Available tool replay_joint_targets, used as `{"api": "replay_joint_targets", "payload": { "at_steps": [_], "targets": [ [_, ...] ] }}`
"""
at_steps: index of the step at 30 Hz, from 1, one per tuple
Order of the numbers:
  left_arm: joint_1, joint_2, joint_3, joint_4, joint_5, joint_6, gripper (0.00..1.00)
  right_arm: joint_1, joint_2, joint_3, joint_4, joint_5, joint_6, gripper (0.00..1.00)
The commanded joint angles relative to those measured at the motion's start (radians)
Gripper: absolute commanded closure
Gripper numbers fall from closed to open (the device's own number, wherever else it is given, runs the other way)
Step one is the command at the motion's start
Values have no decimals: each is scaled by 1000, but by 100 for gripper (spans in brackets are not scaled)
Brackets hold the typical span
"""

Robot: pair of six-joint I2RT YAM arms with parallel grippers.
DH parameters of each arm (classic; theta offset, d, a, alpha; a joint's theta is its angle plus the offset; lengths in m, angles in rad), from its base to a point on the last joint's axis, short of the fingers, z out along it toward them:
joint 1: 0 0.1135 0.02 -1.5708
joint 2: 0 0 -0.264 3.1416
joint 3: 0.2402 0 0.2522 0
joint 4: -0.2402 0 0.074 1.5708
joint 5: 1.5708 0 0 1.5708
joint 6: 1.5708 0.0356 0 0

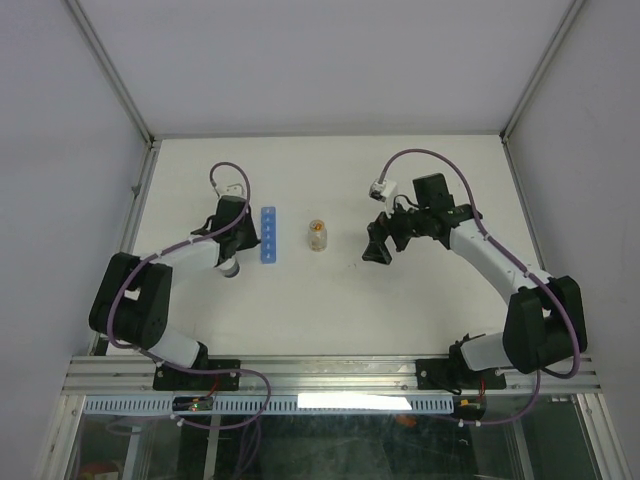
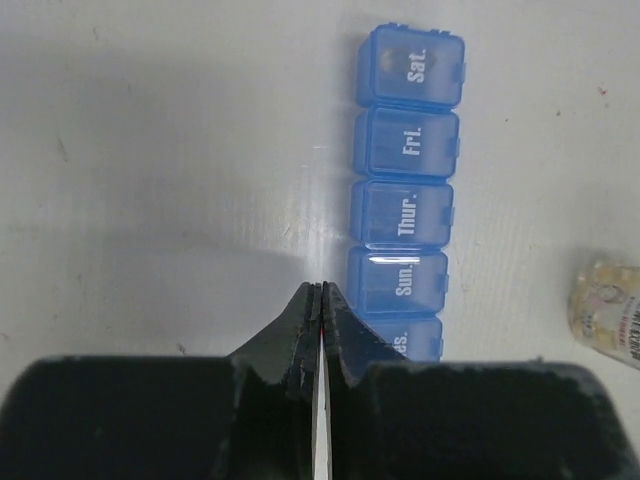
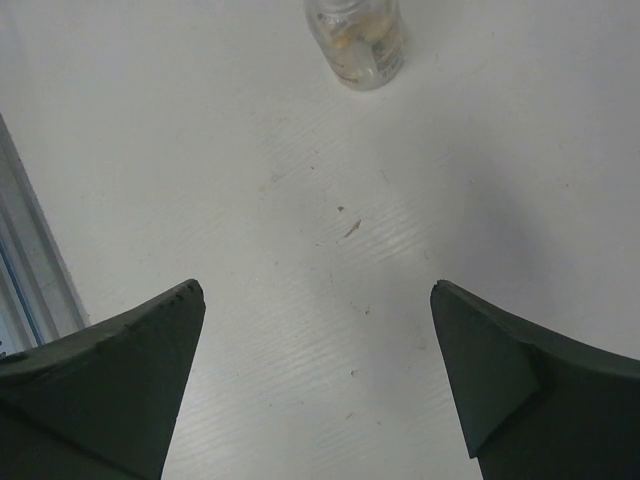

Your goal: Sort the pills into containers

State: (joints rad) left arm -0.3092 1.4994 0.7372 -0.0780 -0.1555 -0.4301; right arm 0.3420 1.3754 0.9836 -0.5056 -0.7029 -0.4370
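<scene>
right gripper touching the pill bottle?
Apart. The right wrist view shows the right gripper open, with a stretch of table visible between its fingertips and the bottle.

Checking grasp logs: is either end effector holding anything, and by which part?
Nothing. The left end effector is shut empty beside the pill organizer; the right end effector is open.

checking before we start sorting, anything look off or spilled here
The blue pill organiser has day boxes running Sat, Fri, Thur, then Sun, so the Sun box sits out of weekday order. Nothing looks spilled; the small bottle stands upright.
</scene>
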Motion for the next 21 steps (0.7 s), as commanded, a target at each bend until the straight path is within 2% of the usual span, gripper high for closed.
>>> {"api": "replay_joint_targets", "payload": {
  "at_steps": [1, 13, 18, 21],
  "targets": [
    [-25, 93, 24, 26, 33, 31, 99, -4, 1, 25, -4, 5, -26, 0],
    [-168, 122, 61, 59, 188, 1, 100, -11, 22, 20, -8, -27, -31, 0],
    [-225, 201, 134, 92, 216, -10, 99, -10, 46, 18, -12, -63, -29, 0],
    [-239, 189, 126, 111, 204, -6, 98, -11, 51, 18, -19, -96, -40, 0]
  ]
}}
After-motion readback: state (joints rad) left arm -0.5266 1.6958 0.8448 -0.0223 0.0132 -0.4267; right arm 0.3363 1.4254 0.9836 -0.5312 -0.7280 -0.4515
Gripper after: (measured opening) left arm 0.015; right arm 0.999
